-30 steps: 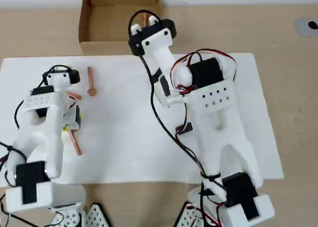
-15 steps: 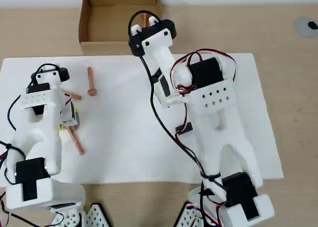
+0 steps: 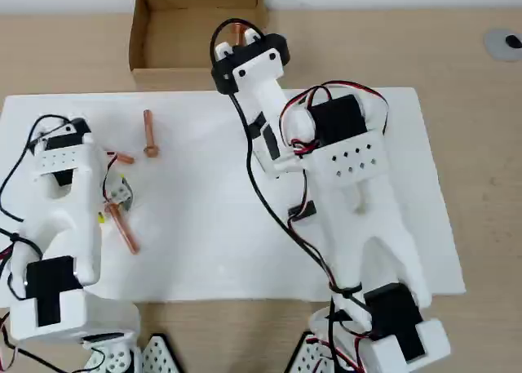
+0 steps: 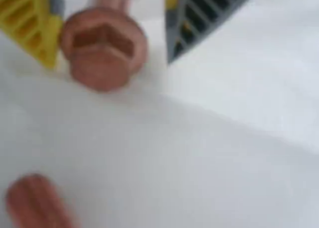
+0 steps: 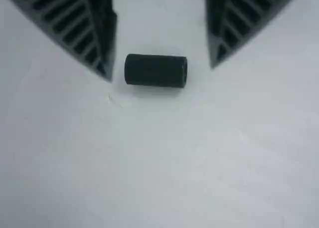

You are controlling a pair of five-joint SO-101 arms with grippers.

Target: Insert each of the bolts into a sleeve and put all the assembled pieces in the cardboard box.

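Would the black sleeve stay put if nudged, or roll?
Probably rolls: the sleeve is a short cylinder lying on its side on the flat white sheet. It looks rigid, so squeezing shouldn't deform it. Its smooth wall may slip.

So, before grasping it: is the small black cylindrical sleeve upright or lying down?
Lying on its side: the black sleeve rests on the white sheet, curved wall up and round end facing sideways.

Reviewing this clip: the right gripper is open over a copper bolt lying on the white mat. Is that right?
No. The right gripper is open over a black sleeve, not a copper bolt, lying on the white mat; the right wrist view shows it.
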